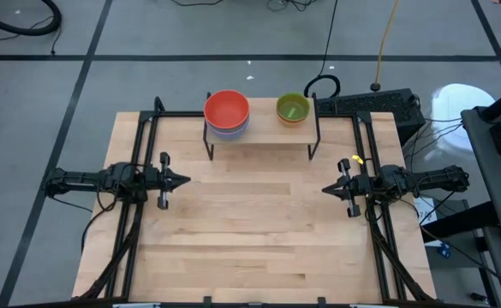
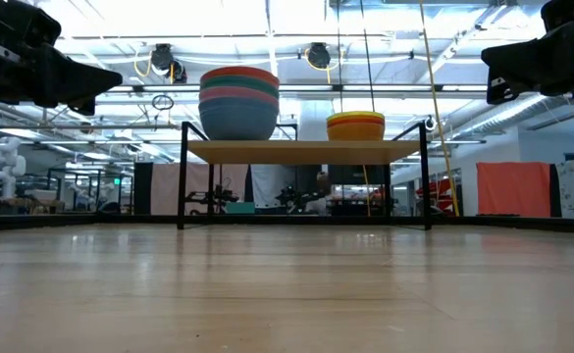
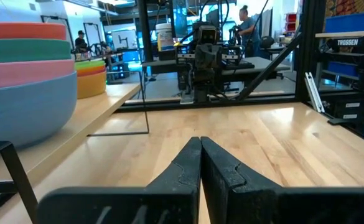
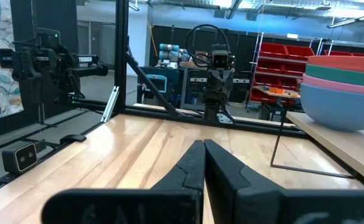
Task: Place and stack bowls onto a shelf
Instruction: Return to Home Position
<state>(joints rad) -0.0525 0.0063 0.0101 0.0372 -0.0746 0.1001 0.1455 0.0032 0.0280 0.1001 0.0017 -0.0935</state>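
The shelf (image 1: 260,128) is a light-wood board on black wire legs at the table's far edge. Two stacks of bowls stand on it by their bases. The left stack (image 2: 238,102) has a red bowl on top, then green, pink and a blue one at the bottom. The right stack (image 2: 355,126) shows green on top in the high view (image 1: 292,108), over yellow and orange. My left gripper (image 1: 186,180) hovers shut over the table's left side. My right gripper (image 1: 325,188) hovers shut over the right side. Both point toward the table's middle and hold nothing.
The wooden tabletop (image 1: 259,239) stretches between the two grippers and toward the near edge. Black frame rails (image 1: 139,145) run along the table's left and right sides. Cables and a black box (image 1: 378,104) lie on the floor behind the shelf.
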